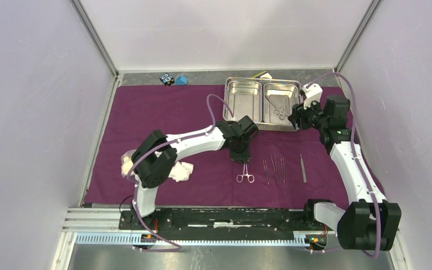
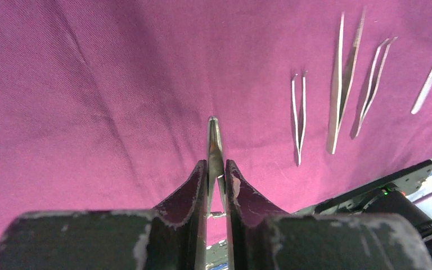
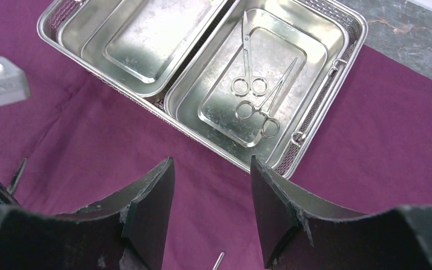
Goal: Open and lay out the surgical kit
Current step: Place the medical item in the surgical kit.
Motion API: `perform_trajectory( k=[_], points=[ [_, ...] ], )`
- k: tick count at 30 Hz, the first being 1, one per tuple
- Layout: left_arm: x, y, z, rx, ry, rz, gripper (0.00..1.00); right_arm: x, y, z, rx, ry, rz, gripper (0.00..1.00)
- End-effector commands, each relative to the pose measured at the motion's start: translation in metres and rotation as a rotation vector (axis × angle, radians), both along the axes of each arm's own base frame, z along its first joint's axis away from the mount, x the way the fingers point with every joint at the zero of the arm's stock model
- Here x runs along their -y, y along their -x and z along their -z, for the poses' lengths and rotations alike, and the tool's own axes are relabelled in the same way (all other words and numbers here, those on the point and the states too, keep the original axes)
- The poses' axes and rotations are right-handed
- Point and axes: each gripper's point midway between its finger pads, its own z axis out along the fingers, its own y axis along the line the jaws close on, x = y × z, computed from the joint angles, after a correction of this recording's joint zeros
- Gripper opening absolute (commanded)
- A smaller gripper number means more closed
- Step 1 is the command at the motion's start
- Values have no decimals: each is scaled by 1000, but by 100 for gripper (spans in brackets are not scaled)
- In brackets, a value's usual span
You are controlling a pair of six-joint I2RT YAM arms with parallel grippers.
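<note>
Clamp (image 2: 214,132) pinched in my left gripper (image 2: 216,166) | right gripper (image 3: 211,163) wide, empty | risk: tilted release skids clamp toward tweezers (image 2: 298,121)

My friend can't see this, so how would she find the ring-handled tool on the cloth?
On the large dark-purple cloth, near the shiny two-compartment steel tray, slim steel tools form a row. The scissors-like steel clamp at its left end, in the left pincer, alone in the row has finger rings.
</note>
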Motion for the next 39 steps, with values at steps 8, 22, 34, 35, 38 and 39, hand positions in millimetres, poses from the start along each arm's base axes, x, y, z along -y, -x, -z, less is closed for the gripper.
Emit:
perform_trajectory(
  k=[8,22,34,35,38,39],
  points=[
    [11,-4,8,3,-38,-49,4,-3,6,-17,47,-90,-16,58],
    [-1,-12,9,34,-56,-79,5,-1,9,-14,43,-131,-14,58],
    [-6,-12,16,9,-49,-93,6,-2,8,-12,30,-148,-22,58],
    [-5,-13,16,8,-47,-93,6,-2,7,-12,29,-149,-22,58],
    [-4,-14,17,7,-49,-89,6,-2,7,-10,24,-152,-23,58],
    [-5,-15,18,5,-49,-91,6,-2,7,-11,26,-152,-23,58]
  ],
)
